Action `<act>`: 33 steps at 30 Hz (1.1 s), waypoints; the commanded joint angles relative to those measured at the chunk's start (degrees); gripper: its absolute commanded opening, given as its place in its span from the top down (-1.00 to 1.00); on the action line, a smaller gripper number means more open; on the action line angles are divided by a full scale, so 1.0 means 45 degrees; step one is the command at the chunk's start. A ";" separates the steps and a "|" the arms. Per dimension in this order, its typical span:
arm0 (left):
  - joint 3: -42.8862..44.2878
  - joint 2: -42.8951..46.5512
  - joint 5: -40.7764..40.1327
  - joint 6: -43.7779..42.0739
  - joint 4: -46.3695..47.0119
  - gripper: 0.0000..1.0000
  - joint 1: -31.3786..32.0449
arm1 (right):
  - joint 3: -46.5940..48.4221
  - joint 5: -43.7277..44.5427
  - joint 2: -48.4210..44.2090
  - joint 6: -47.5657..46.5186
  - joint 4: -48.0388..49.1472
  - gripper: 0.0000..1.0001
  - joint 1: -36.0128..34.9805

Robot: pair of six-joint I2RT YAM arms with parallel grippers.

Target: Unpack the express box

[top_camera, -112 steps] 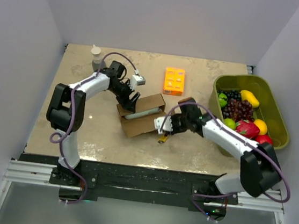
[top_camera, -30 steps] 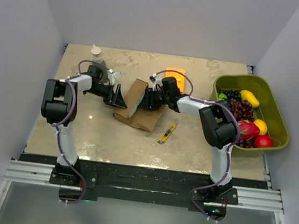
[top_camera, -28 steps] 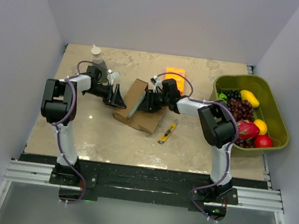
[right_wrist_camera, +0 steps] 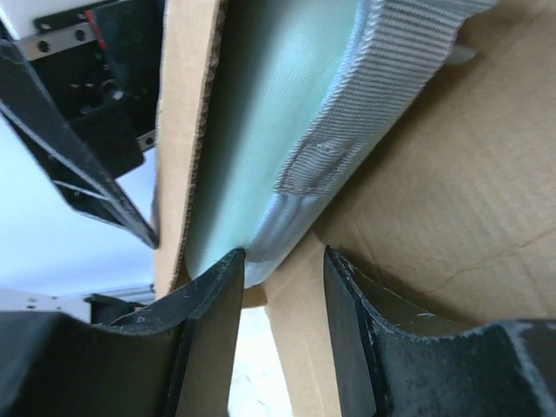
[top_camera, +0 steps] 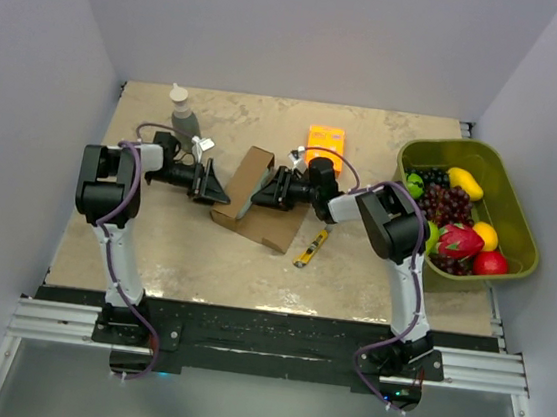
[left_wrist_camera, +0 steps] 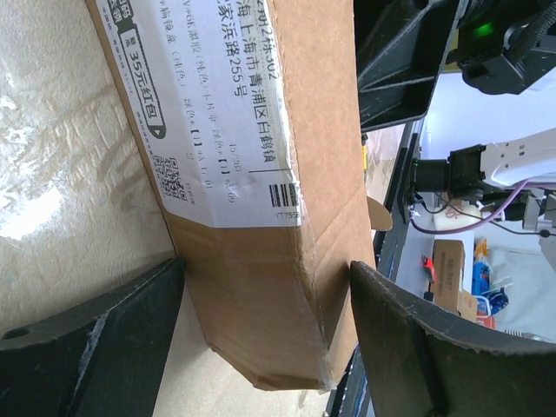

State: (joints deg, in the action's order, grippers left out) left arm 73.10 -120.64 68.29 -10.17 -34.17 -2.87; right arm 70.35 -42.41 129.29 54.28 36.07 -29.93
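Note:
The express box (top_camera: 259, 198), brown cardboard with a white printed label (left_wrist_camera: 204, 113), lies open mid-table. My left gripper (top_camera: 213, 183) is at its left end. In the left wrist view it (left_wrist_camera: 265, 265) is open wide, one finger (left_wrist_camera: 95, 343) on each side of the box's taped end (left_wrist_camera: 261, 295). My right gripper (top_camera: 267, 189) reaches into the box's open right side. In the right wrist view it (right_wrist_camera: 284, 256) is open. Its fingers (right_wrist_camera: 204, 334) straddle a cardboard flap (right_wrist_camera: 300, 347) and the tip of a pale green item with a grey woven strap (right_wrist_camera: 287, 113).
A yellow utility knife (top_camera: 311, 248) lies just right of the box. A flat orange box (top_camera: 325, 143) sits behind it. A grey bottle (top_camera: 182, 109) stands at the back left. A green basket (top_camera: 506, 199) of fruit is at the right edge.
The right arm has folded in, and its gripper has pushed a little further left into the box. The left gripper has shifted slightly left and nearer. The box has barely moved.

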 commanded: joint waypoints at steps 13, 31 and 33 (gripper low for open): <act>-0.0268 -0.0457 0.0234 -0.0552 -0.0375 -0.63 0.0209 | 0.1125 0.0264 0.0779 0.0534 -0.0223 -0.43 -0.0223; 0.0005 -0.0301 -0.1463 -0.0668 -0.0492 -0.59 0.0287 | 0.1769 -0.0535 -0.1675 -0.5157 -0.5550 0.64 0.0575; 0.0064 -0.0262 -0.1543 -0.0708 -0.0492 -0.59 0.0287 | 0.1808 -0.0866 -0.2186 -0.5945 -0.6816 0.64 0.0772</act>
State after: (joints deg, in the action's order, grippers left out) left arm 72.71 -121.40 68.84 -11.53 -36.32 -2.13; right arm 75.70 -44.64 127.59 44.42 24.10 -29.21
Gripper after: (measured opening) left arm 0.796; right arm 0.321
